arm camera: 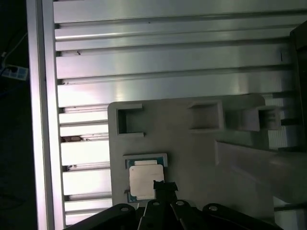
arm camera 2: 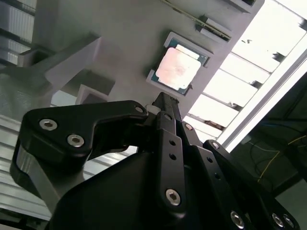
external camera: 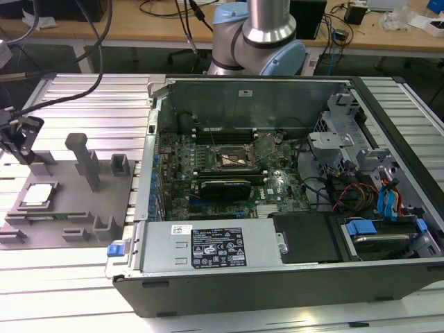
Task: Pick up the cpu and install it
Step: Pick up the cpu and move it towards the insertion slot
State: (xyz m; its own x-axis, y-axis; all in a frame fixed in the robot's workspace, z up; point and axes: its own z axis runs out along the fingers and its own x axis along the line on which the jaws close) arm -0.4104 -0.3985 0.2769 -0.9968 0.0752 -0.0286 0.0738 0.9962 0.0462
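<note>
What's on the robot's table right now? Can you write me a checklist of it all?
Surface: ribbed metal table, carrying a grey fixture plate and an open computer case.
Job's things: cpu lies flat in a nest on the plate, shiny top up, as both wrist views show; it is not in the case's motherboard.
Clutter: grey blocks standing on the plate.
Grippers: gripper is shut and empty above the plate, near the cpu but not touching it.
Cables: black cables hang over the table; coloured wires inside the case.
Surroundings: wooden bench and the arm behind.
</note>
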